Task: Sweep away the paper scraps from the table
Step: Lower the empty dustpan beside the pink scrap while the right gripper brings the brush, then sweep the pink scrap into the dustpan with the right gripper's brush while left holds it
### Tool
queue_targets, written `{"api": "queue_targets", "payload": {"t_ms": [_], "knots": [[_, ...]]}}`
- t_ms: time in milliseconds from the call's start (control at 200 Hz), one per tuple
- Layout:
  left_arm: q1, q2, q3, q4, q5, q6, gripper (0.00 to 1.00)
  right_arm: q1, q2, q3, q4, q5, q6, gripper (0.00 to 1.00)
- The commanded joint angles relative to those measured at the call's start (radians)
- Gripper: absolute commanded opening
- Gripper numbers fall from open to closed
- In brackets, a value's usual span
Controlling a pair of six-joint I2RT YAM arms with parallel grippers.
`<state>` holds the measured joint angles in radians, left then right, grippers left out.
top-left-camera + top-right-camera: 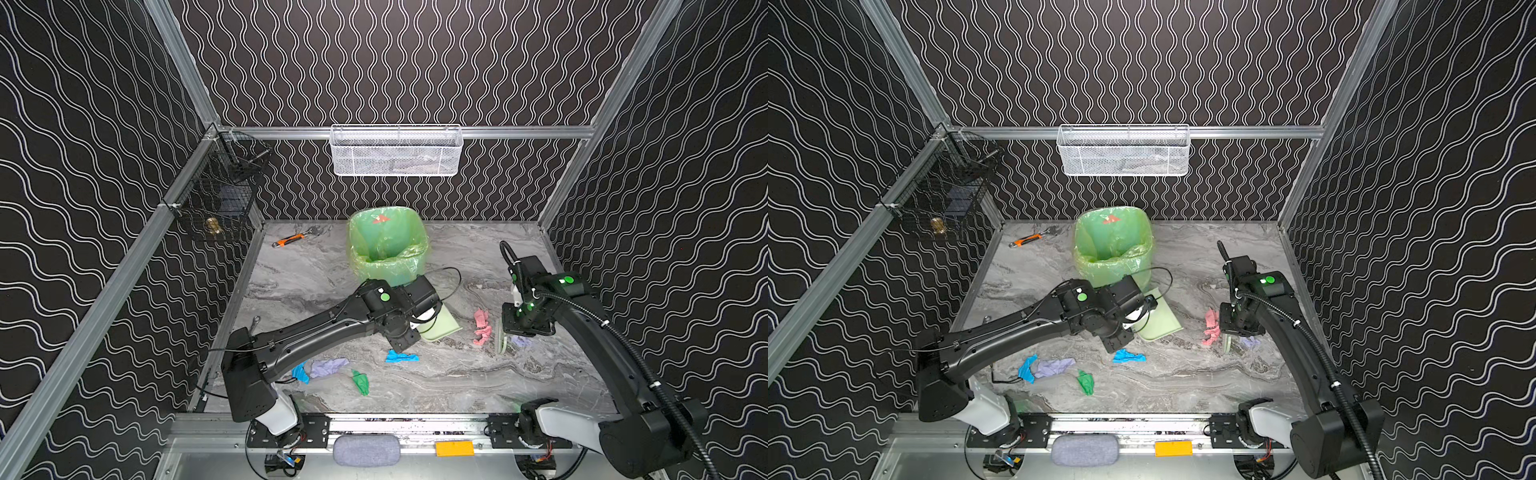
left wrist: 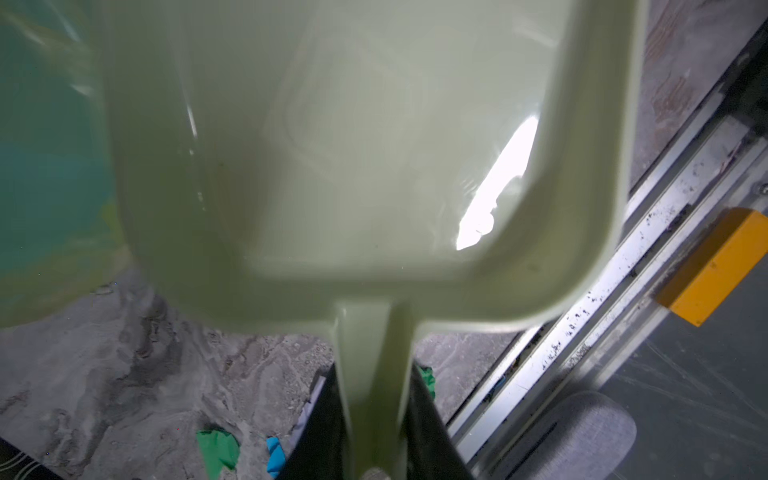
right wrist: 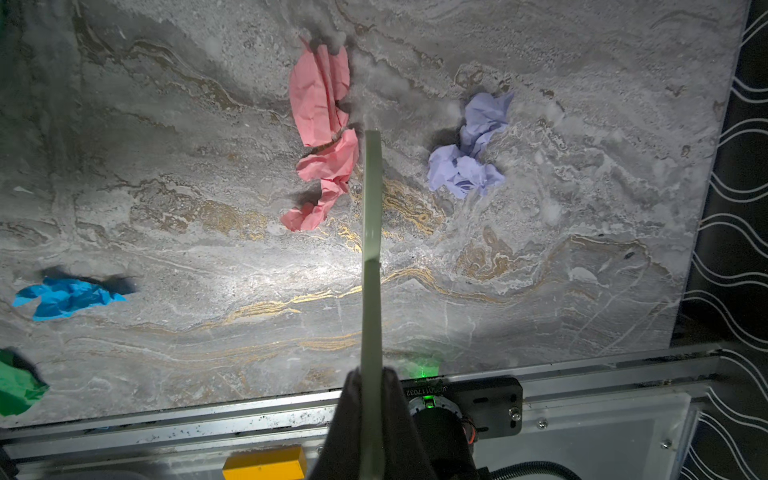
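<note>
The paper scraps [image 1: 328, 366] lie scattered on the table [image 1: 457, 374] — a pink scrap [image 3: 322, 137] just beside the brush [image 3: 371, 249], a lilac scrap [image 3: 469, 153] on its other side, and a blue scrap [image 1: 401, 356] and a green scrap [image 1: 360, 381] in front of the left gripper [image 2: 374, 424]. The right gripper [image 3: 370, 382] is clamped on the brush. The left one grips the dustpan [image 2: 332, 145] by its handle — near the bin [image 1: 386, 245].
</note>
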<state>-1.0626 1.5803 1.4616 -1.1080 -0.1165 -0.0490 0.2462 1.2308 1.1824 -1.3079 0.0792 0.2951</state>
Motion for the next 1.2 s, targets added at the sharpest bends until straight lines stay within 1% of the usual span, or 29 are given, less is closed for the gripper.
{"api": "queue_targets", "payload": {"t_ms": [0, 220, 405, 486, 656, 676, 756, 856, 936, 1001, 1096, 1191], "knots": [[-0.003, -0.004, -0.060, 0.052, 0.072, -0.031, 0.00, 0.002, 0.010, 0.004, 0.001, -0.030, -0.014, 0.00], [-0.004, 0.019, -0.159, 0.107, 0.110, -0.025, 0.00, 0.027, 0.025, 0.002, -0.004, -0.067, -0.021, 0.00], [-0.005, 0.044, -0.185, 0.135, 0.126, -0.012, 0.00, 0.055, 0.042, 0.014, -0.024, -0.101, -0.013, 0.00], [-0.004, 0.052, -0.187, 0.141, 0.129, -0.008, 0.00, 0.088, 0.051, 0.020, -0.033, -0.114, -0.004, 0.00], [-0.004, 0.066, -0.193, 0.152, 0.136, -0.006, 0.00, 0.185, 0.081, 0.029, -0.050, -0.132, 0.025, 0.00], [-0.004, 0.067, -0.196, 0.152, 0.137, -0.003, 0.00, 0.215, 0.084, 0.033, -0.052, -0.135, 0.029, 0.00], [-0.005, 0.073, -0.202, 0.152, 0.139, 0.001, 0.01, 0.252, 0.094, 0.055, -0.070, -0.134, 0.043, 0.00], [-0.005, 0.082, -0.210, 0.152, 0.154, 0.007, 0.01, 0.257, 0.098, 0.107, -0.110, -0.106, 0.052, 0.00], [-0.005, 0.092, -0.214, 0.151, 0.165, 0.014, 0.01, 0.252, 0.096, 0.151, -0.137, -0.044, 0.057, 0.00], [-0.005, 0.100, -0.214, 0.151, 0.171, 0.018, 0.01, 0.237, 0.101, 0.170, -0.145, -0.017, 0.048, 0.00], [-0.006, 0.116, -0.211, 0.151, 0.189, 0.032, 0.02, 0.215, 0.117, 0.163, -0.125, -0.024, 0.029, 0.00], [-0.009, 0.134, -0.213, 0.145, 0.201, 0.046, 0.02, 0.215, 0.136, 0.151, -0.101, -0.059, 0.024, 0.00]]}}
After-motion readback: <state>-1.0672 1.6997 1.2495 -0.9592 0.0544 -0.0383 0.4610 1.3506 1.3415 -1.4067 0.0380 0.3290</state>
